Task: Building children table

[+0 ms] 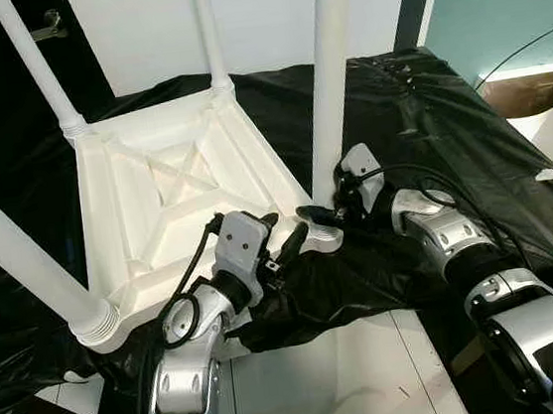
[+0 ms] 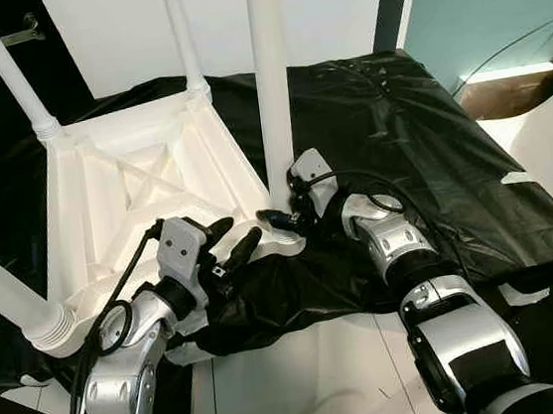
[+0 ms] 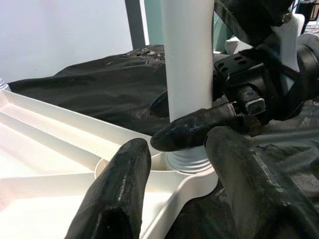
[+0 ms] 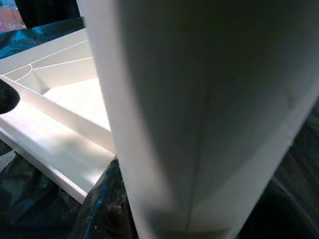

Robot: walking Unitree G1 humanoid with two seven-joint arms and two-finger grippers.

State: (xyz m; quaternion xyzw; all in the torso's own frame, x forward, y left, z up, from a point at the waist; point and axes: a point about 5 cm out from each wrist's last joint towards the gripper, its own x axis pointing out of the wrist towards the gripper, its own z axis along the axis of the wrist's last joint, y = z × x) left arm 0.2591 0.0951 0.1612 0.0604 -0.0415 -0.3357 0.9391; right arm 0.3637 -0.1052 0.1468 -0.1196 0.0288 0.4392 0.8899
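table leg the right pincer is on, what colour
Plain white, like the tabletop; the table leg shows best in the left wrist view.

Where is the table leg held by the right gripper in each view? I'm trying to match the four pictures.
Left eye view: the table leg rises right of centre, from the upturned tabletop's near corner.
Right eye view: same leg, at centre.
Left wrist view: upper centre, right gripper clasping it above the threaded base.
Right wrist view: very close, blurred, across the middle.
Shared landmark: the white upturned tabletop.
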